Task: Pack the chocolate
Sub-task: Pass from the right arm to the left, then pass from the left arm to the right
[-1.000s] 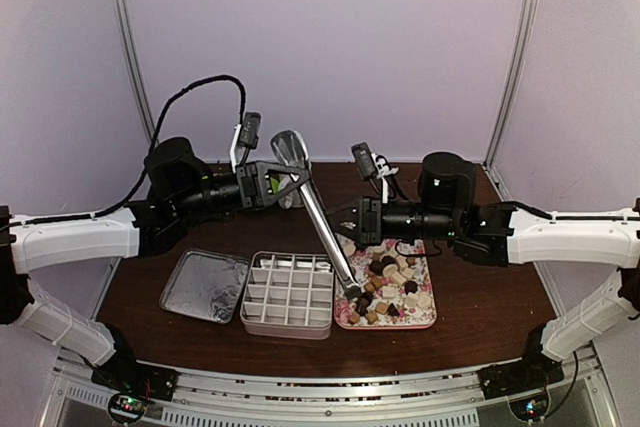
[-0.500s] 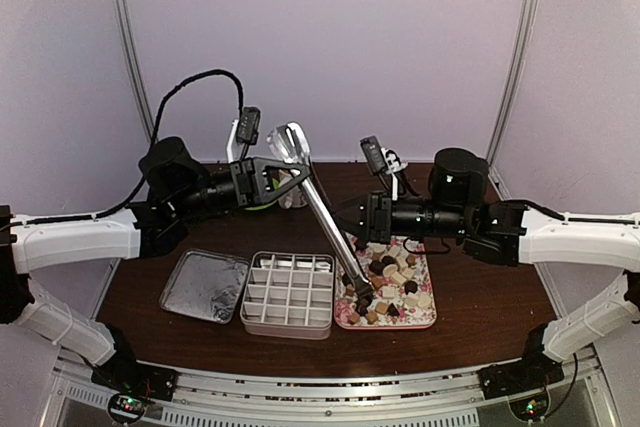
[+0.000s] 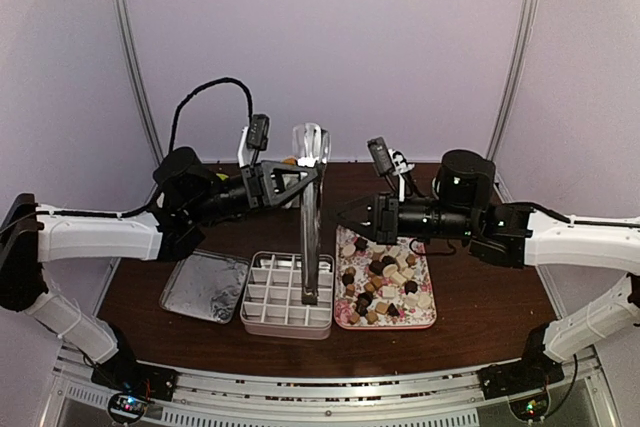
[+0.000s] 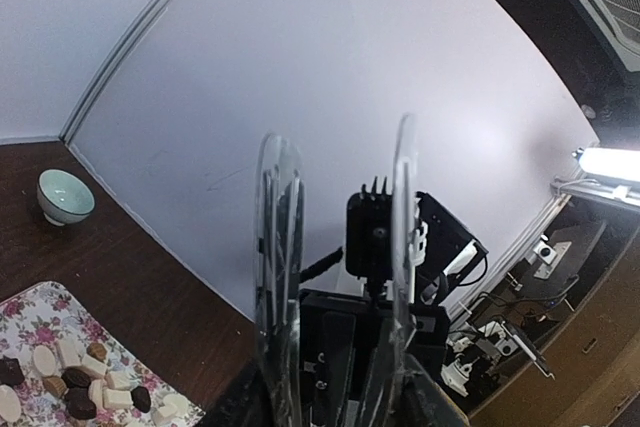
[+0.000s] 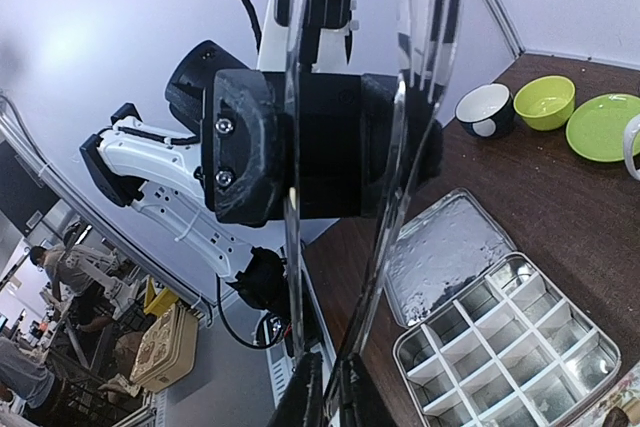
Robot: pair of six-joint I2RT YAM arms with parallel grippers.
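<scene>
Left gripper [image 3: 303, 175] is seen clamped on the upper part of the metal tongs [image 3: 308, 237]. The tongs hang almost straight down from it, long axis near vertical, tips above the fingers and hinge end well below. The hinge end is placed over the right-hand column of the divided box [image 3: 265, 297], towards its near end. Whether a piece is held between the tips cannot be told from any view. The cells that can be seen look unfilled. The chocolate [image 3: 385, 277], mixed dark, tan and cream pieces, is found on the floral tray [image 3: 428, 319], to the right of the tongs and just beside the box. Right gripper [image 3: 345, 215] appears drawn together on nothing. It points leftwards towards the tongs and is held above the tray's far end, with the chocolate below it and towards the near side. The right gripper is judged nearer to the chocolate, but the tool is carried by the left. Any coming pick is judged to turn on first turning the tips downward. The box lid [image 3: 205, 285] lies below and left of the left gripper. No brand, label or legible writing is seen; only the tray's flower print is noted.
</scene>
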